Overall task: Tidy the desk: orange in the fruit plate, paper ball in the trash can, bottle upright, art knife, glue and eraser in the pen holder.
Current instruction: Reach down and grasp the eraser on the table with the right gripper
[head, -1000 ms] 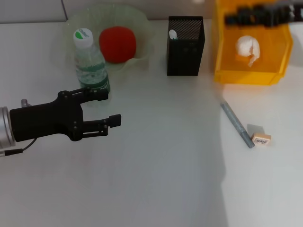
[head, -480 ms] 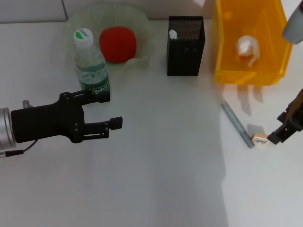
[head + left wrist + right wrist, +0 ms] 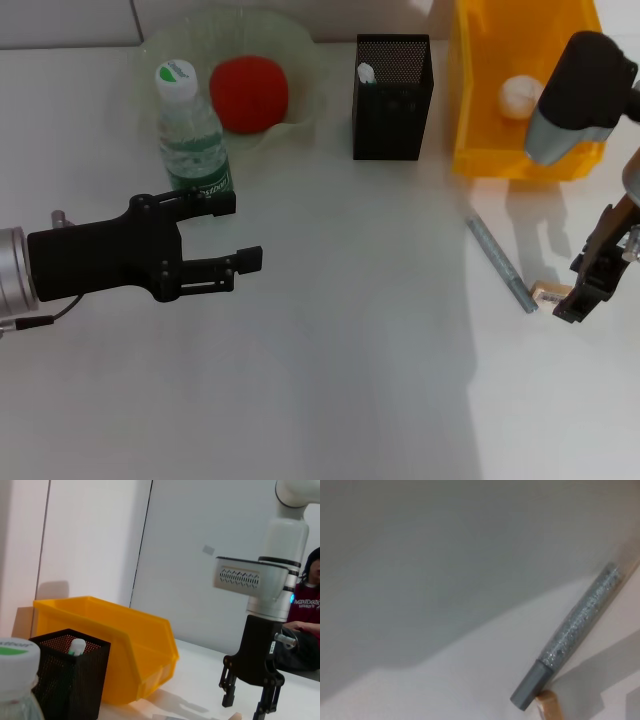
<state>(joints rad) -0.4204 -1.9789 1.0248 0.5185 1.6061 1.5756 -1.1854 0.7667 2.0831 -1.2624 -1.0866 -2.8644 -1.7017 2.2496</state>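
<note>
So I've got the right gripper (image 3: 583,292) down over the eraser (image 3: 548,294) near the right edge of the surface (image 3: 340,380), fingers spread apart a bit and straddling it as far as I can see, not closed on it; from the left wrist cam the right gripper (image 3: 248,704) hangs just above the surface with a clear gap between the fingers. The eraser sits right at the near end of a glittery grey stick (image 3: 501,263), which looks like the glue, touching or nearly touching its cap. The right wrist cam shows the same stick (image 3: 570,637) with a sliver of the eraser (image 3: 548,705) at its cap end. My left gripper (image 3: 238,230) hovers over the left side, fingers wide and holding nothing, just in front of the bottle (image 3: 190,130), which stands upright. The orange (image 3: 248,92) is in the fruit plate (image 3: 300,45) at the far left, the paper ball (image 3: 521,96) is in the trash can (image 3: 480,120) at the far right, and the pen holder (image 3: 392,105) stands between them with a white-tipped thing poking up inside.
</note>
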